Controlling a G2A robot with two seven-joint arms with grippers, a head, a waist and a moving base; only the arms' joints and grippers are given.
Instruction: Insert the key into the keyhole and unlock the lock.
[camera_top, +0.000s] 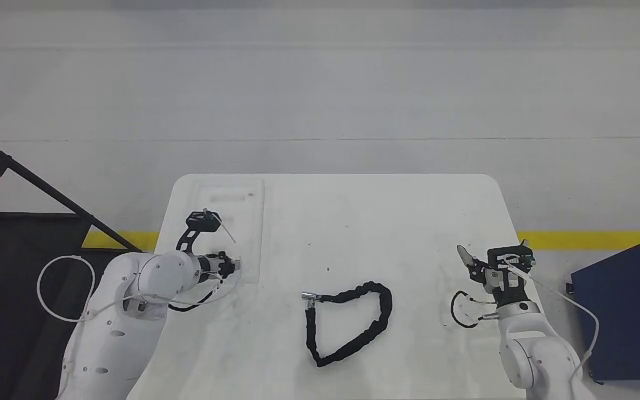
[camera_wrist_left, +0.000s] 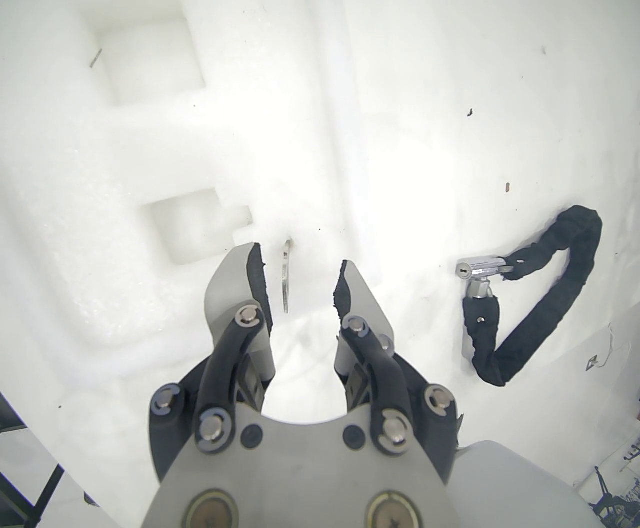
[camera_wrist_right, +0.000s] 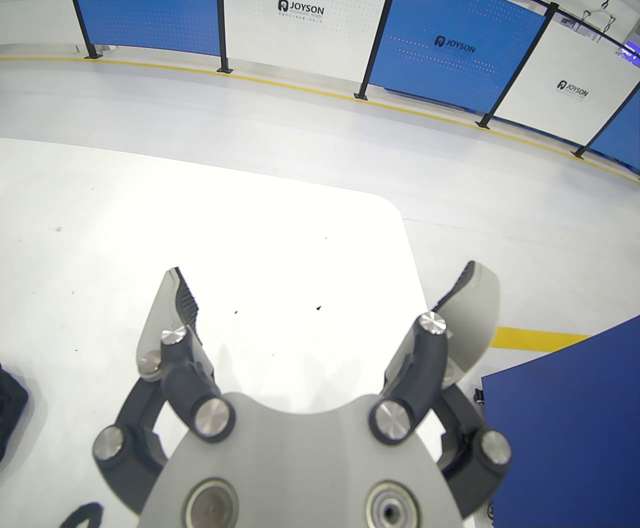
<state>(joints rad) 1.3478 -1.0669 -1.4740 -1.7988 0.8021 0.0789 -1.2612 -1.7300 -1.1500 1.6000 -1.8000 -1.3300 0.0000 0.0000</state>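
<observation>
A thin silver key (camera_wrist_left: 285, 280) stands on edge in a slot of the white foam block (camera_wrist_left: 60, 200). My left gripper (camera_wrist_left: 300, 275) is open, one finger on each side of the key without touching it. The lock is a black sleeved chain (camera_wrist_left: 540, 300) with a chrome cylinder (camera_wrist_left: 472, 270) whose keyhole faces the left gripper. In the top view the chain (camera_top: 350, 320) lies as a loop at the table's middle, its cylinder (camera_top: 312, 297) at the loop's left end. My left gripper (camera_top: 225, 266) sits at the foam block's (camera_top: 240, 200) near edge. My right gripper (camera_top: 495, 265) (camera_wrist_right: 325, 295) stands open and holds nothing, near the table's right edge.
The foam block has two square recesses (camera_wrist_left: 150, 60) beyond the key. A dark blue box (camera_wrist_right: 565, 425) stands off the table's right side. The table corner (camera_wrist_right: 395, 210) lies just ahead of the right gripper. Bare table lies between the chain and the right arm.
</observation>
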